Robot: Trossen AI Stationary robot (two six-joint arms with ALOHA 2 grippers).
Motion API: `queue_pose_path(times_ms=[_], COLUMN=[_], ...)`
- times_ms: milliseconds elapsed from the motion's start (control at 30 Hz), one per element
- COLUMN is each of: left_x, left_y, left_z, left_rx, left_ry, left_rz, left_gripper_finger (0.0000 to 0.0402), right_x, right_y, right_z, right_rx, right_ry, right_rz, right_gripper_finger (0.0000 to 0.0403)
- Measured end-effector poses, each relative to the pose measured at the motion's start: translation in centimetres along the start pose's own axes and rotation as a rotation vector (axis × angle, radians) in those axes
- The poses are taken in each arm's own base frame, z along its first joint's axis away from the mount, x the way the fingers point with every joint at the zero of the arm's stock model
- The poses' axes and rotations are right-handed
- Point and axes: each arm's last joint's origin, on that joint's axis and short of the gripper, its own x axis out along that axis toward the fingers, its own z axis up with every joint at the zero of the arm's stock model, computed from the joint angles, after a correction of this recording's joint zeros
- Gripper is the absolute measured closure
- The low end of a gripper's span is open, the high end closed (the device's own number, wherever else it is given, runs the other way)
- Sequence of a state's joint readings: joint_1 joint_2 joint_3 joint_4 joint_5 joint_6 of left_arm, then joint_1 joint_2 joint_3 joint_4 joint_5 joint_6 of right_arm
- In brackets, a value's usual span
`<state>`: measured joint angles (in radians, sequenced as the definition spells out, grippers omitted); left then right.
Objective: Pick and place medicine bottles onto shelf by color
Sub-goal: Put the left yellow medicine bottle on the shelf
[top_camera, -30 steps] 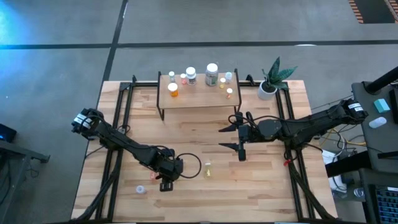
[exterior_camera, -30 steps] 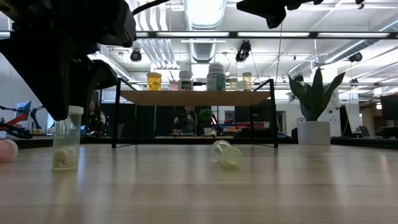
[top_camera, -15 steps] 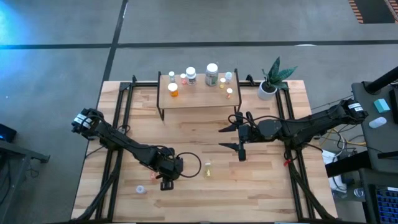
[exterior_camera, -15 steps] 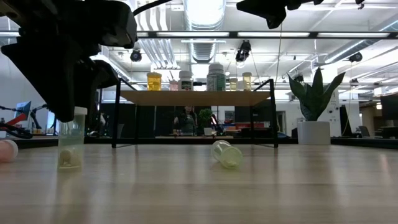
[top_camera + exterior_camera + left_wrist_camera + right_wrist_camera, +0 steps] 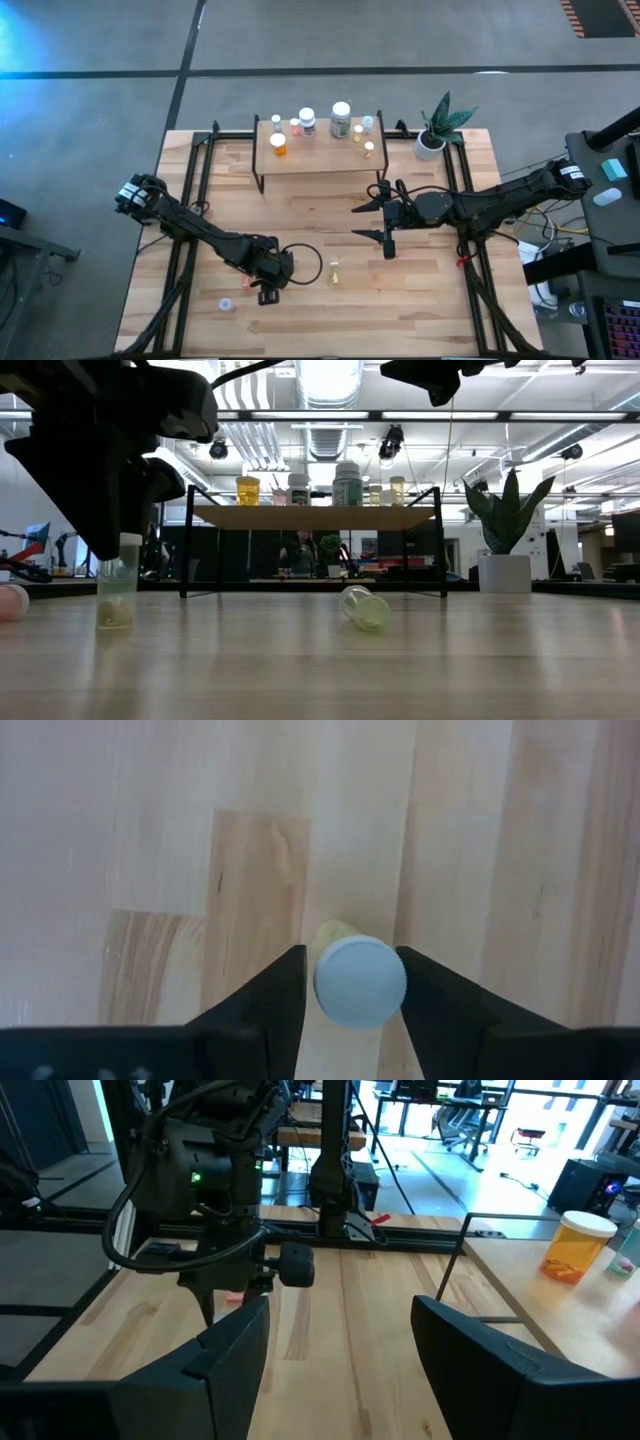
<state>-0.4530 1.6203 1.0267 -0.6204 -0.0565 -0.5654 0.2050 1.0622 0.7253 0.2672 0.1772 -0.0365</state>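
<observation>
- Your table (image 5: 330,215) shows pale wood planks.
- Your shelf (image 5: 320,152) is light wood on black legs.
- One shelf bottle (image 5: 279,144) is orange, white-capped.
- The plant (image 5: 445,117) is green, potted white.

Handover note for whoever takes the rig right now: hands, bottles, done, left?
Left hand: shut on a clear white-capped bottle, held upright at the table's near left; from the low view I cannot tell if its base touches the wood.
Right hand: open, empty, hovering mid-table in front of the shelf.
Done: several bottles stand on the shelf, including an orange one.
Left: the held bottle, a clear bottle on its side at table centre, and a pink bottle near the front left edge.
</observation>
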Motion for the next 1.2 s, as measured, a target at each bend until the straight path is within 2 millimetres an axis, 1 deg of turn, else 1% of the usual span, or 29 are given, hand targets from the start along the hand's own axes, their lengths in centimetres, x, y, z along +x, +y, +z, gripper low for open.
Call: queue_pose_path(times_ms=[233, 467, 567, 733, 900, 1067, 1200], left_x=[0.0, -0.2, -0.9, -2.8, -5.5, -8.6, -11.1], left_y=[0.0, 0.0, 0.0, 0.5, 2.6, 5.9, 8.7], left_z=[0.0, 0.1, 0.3, 0.7, 0.8, 1.6, 2.8], left_rx=[-0.002, 0.002, 0.001, 0.004, -0.022, -0.055, -0.074], left_ry=[-0.004, -0.006, -0.017, -0.067, -0.093, -0.16, -0.218], left_rz=[0.001, -0.001, -0.007, -0.03, -0.014, 0.017, 0.06], left_gripper_finger=[0.0305, 0.0301, 0.0301, 0.0301, 0.03, 0.03, 0.03], right_x=[0.0, 0.0, 0.0, 0.0, 0.0, 0.0, 0.0], right_y=[0.0, 0.0, 0.0, 0.0, 0.0, 0.0, 0.0], right_z=[0.0, 0.0, 0.0, 0.0, 0.0, 0.0, 0.0], right_rx=[0.0, 0.002, 0.002, 0.002, 0.002, 0.001, 0.001], right_ry=[0.0, 0.0, 0.0, 0.0, -0.002, -0.003, -0.006], right_rz=[0.0, 0.0, 0.0, 0.0, 0.0, 0.0, 0.0], right_gripper_finger=[0.0168, 0.0168, 0.0168, 0.0168, 0.0168, 0.0168, 0.0168])
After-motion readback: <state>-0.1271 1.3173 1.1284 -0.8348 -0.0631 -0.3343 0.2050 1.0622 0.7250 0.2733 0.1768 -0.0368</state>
